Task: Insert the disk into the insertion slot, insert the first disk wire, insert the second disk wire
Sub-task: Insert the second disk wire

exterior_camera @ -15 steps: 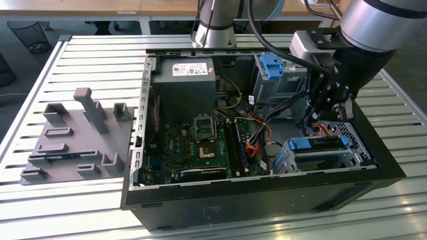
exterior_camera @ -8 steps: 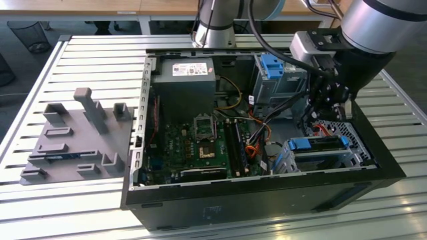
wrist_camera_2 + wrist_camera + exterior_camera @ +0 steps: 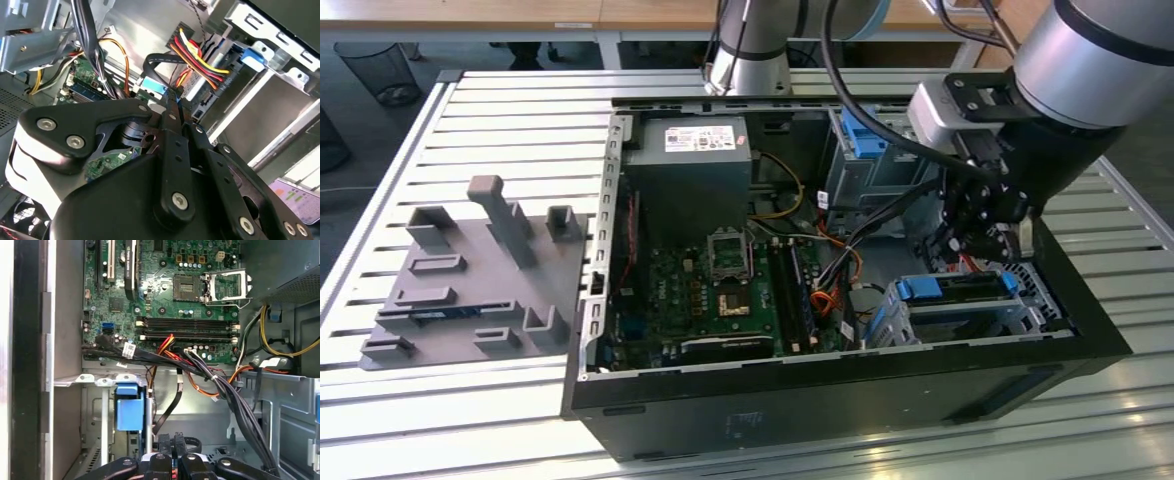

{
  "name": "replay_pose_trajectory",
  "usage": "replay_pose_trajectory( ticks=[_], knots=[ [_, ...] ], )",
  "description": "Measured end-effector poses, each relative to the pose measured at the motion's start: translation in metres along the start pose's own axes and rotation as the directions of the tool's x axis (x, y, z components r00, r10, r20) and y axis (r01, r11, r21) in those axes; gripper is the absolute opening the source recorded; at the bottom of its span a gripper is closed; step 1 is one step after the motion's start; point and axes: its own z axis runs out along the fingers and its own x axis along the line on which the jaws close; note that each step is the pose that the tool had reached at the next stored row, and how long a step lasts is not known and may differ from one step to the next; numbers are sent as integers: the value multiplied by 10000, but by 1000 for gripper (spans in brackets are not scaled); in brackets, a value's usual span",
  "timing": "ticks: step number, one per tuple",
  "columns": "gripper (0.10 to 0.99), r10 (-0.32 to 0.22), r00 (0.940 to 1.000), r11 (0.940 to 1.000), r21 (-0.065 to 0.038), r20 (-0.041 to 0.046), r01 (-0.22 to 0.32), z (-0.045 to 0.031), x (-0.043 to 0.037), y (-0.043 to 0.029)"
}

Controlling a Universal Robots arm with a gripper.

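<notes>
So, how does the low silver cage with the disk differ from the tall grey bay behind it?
In the exterior view, the insertion slot sits low at the case's front corner, and the disk with its blue caddy lies in it; the tall grey bay stands farther back and carries a blue latch. The gripper hangs next to the insertion slot, away from the bay. Both are metal.

Motherboard: green board lying inside the open case, with an empty CPU socket whose metal frame is open.
Memory slots: long black slots, they lie between the socket and the cables.
Cable bundle: black wires that run across the board's edge and go down past the grey metal bay.
Blue caddy: bright blue plastic, sitting in the silver drive cage.
Gripper: black linkage at the picture's edge, near a black flat cable.
</notes>
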Motion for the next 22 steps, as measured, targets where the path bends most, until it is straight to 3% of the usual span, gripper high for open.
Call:
replay_pose_trajectory(
  ticks=[10, 22],
  knots=[
    [149, 1, 10000, 10000, -1, 81, -1, -3, 139, -1],
    [149, 0, 10000, 10000, -1, 94, 0, -6, 213, -16]
  ],
)
